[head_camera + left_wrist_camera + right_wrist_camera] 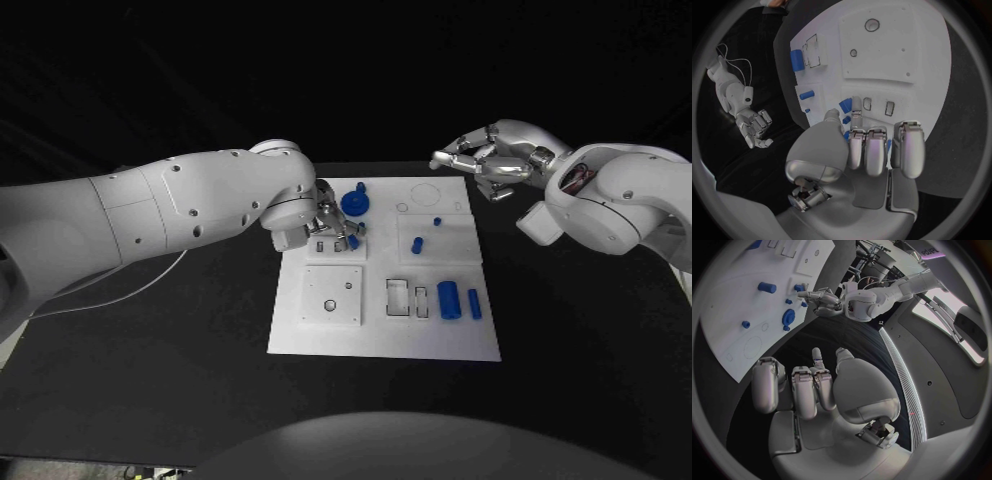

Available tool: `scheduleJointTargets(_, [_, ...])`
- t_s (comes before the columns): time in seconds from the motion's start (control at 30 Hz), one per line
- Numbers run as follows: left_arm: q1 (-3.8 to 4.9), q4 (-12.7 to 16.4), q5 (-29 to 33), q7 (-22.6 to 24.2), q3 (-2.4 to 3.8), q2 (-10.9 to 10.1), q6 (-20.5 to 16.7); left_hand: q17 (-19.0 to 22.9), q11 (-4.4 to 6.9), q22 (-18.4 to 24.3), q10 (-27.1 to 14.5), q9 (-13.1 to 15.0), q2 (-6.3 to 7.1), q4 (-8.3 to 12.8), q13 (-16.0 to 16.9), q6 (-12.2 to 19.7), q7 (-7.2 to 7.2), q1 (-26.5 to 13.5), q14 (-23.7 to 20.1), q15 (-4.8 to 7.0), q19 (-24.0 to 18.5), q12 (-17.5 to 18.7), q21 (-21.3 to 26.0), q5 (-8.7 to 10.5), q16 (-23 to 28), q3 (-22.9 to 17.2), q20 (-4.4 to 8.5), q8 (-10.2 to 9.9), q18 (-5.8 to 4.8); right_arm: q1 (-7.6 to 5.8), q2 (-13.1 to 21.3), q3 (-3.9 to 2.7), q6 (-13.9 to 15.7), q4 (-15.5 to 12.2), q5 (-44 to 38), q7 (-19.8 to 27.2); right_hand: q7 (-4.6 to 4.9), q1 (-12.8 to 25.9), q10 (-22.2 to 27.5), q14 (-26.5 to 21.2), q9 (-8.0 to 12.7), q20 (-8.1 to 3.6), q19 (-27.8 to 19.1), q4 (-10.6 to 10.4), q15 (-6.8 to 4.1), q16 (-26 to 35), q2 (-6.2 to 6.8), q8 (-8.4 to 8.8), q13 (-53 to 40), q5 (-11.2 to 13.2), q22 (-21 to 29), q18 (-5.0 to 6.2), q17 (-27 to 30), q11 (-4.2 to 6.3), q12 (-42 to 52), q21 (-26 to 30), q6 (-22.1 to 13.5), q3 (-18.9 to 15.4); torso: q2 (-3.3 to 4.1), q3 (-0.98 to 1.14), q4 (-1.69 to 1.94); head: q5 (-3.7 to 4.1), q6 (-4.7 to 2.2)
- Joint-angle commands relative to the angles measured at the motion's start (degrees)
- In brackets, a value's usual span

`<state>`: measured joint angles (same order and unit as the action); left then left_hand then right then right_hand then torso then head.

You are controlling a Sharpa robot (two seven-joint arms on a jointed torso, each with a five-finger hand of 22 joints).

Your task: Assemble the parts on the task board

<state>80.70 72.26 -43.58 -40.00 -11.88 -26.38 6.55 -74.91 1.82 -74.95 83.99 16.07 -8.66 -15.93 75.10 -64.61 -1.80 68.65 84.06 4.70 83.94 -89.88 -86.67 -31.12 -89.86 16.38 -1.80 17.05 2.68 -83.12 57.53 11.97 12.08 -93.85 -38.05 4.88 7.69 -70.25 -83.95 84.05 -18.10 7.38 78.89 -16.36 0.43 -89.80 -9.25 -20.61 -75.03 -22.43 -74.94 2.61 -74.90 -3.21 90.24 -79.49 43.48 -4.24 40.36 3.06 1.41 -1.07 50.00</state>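
I see no readable writing or brand marks on the task board or its parts. A white task board (387, 335) lies flat in the middle of a black table (144, 380), with me looking down on it from above. On the board I count about six blue parts in the head view: a large round part with a knob (356, 203) near the far edge, a small peg (437, 219) to its right, a short cylinder (417, 244) just nearer than that, two cylinders lying (449, 300) side by side near the board's right edge, and one small blue piece (352, 241) below my left fingertips. The board also carries a raised square plate (335, 293) with holes in it, two narrow rectangular slots (397, 295) beside that plate, and a faint circular outline (428, 193) at the far edge; the slots look empty. My left hand (320, 232) reaches over the far left part of the board, fingers pointing down and bunched close by the small blue piece; I cannot tell whether the fingers actually grip it or even touch it. My right hand (488, 158) hovers above the table beyond the board's far right corner, fingers curled loosely inward with nothing in them, well apart from every part.
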Motion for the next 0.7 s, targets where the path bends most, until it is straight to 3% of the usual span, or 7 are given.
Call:
scheduleJointTargets(0.03, [-0.01, 0.1, 0.4, -5.5, 0.06, 0.1, 0.6, -15.1, 0.44, -6.5, 6.0, 0.5, -0.17, 0.0, 14.9, -0.3, -0.03, 0.9, 5.9, 0.41, 1.1, -0.1, 0.4, -0.38, -0.1, -0.7, 0.39, 0.0, -0.72, 0.04, 0.0, 0.01, -1.0, -0.1, -0.1, 0.0, 0.14, -0.6, -6.0, 5.9, -0.1, -0.02, -0.5, 0.2, 0.52, -0.2, -0.13, -0.37, -15.0, -0.4, -10.6, 0.73, -15.1, -0.44, -0.2, 0.3, 0.4, 0.2, -0.03, 0.00, 0.00, 0.03, 0.00])
scheduleJointTargets(0.7, [-0.11, -0.6, 0.8, -4.6, 0.06, 0.7, 0.4, -15.1, 0.50, -5.6, 6.0, 2.1, 0.31, -0.1, 14.9, 0.4, -0.03, 2.4, 5.9, 0.51, 0.6, -0.1, 0.9, -1.17, -0.1, -2.2, 0.54, -0.3, -0.52, 0.07, -0.1, 0.02, -0.8, -0.1, -0.1, 0.5, 0.13, -1.1, -6.0, 5.9, -0.2, 0.01, -0.6, 0.2, 0.54, -0.2, -0.18, -0.45, -15.0, -0.6, -10.6, 0.76, -15.1, -0.48, -0.2, 0.4, 0.6, 0.3, -0.02, 0.02, 0.00, -0.10, 0.00])
